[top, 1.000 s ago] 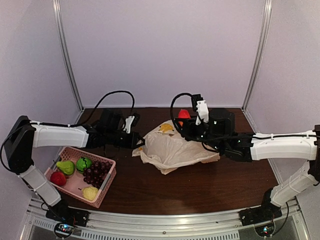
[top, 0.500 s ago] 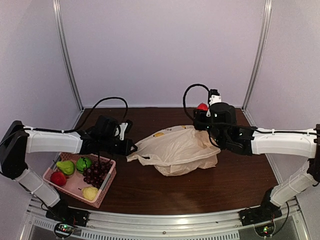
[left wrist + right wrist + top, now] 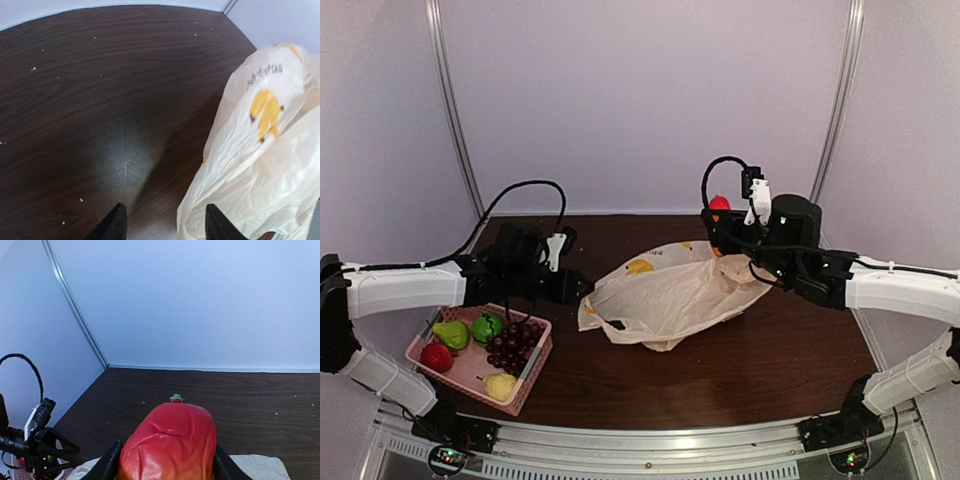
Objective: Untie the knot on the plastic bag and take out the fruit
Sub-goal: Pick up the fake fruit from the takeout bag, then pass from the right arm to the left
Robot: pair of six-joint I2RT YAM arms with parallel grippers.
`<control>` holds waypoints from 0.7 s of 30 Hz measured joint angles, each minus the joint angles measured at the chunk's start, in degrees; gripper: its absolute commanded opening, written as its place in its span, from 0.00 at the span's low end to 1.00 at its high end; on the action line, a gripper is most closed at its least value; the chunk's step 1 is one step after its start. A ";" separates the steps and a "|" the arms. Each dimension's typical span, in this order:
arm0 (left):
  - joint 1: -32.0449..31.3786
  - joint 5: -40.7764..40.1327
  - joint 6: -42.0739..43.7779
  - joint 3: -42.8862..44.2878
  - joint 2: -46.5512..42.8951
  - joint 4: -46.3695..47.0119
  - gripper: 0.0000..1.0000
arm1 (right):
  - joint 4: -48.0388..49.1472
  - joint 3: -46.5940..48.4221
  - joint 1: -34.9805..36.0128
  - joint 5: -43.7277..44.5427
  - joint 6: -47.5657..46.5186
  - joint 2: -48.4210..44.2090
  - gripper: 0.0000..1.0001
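On the table (image 3: 740, 380), crinkled peach bag (image 3: 670, 295); right claw (image 3: 166, 465) tight around wrinkled red fruit (image 3: 170, 437), left claw (image 3: 166, 223) apart.

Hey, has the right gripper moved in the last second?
Yes. The right gripper, gripping the red fruit, has shifted right and toward the back wall, closer to the right rear post.

Rear overview, wrist close-ups, plastic bag (image 3: 670, 295) shared
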 measured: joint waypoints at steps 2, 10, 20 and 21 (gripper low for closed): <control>0.00 -0.37 0.33 1.42 -0.72 -0.59 0.72 | 0.04 0.00 0.00 -5.09 -0.94 -1.07 0.40; 0.00 -2.60 0.46 1.16 -9.07 -0.15 0.87 | 3.34 -0.35 0.02 -22.23 -0.63 -3.17 0.40; -0.24 11.65 -4.55 0.81 -15.30 9.57 0.88 | 7.56 -0.92 3.45 -34.80 -0.70 -2.34 0.40; -0.46 13.31 -5.51 0.81 -15.30 10.88 0.88 | 7.54 -0.90 4.07 -35.58 -1.07 -2.12 0.40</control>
